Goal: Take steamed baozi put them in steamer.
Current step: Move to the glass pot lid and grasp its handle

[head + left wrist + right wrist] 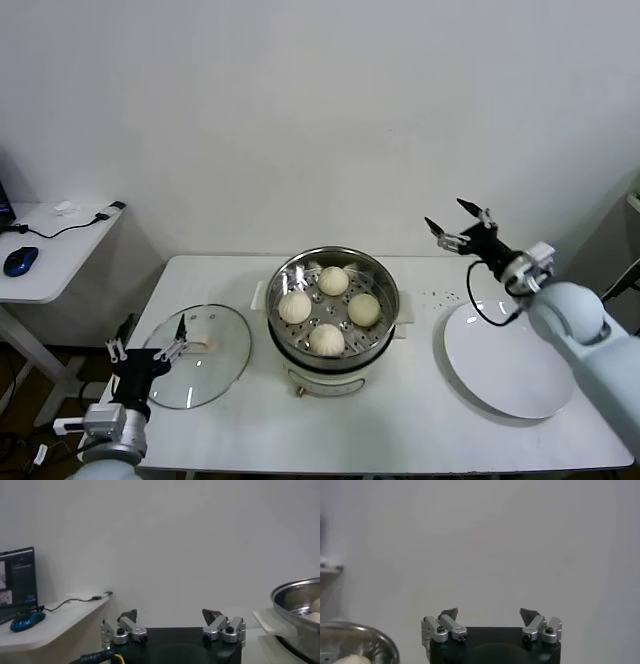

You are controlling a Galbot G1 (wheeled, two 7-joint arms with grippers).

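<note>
Fingers of the left gripper point(147, 350) and right gripper point(457, 220) spread wide, empty; all four cream-white round baozi point(327, 339) sit in the shiny steel steamer point(380, 279); loading looks done.

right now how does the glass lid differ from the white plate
The glass lid is see-through with a metal rim; the white plate is opaque and plain. The lid lies on the robot's left of the steamer, the plate on its right. The plate looks larger. Both are round, lying flat on the table.
</note>
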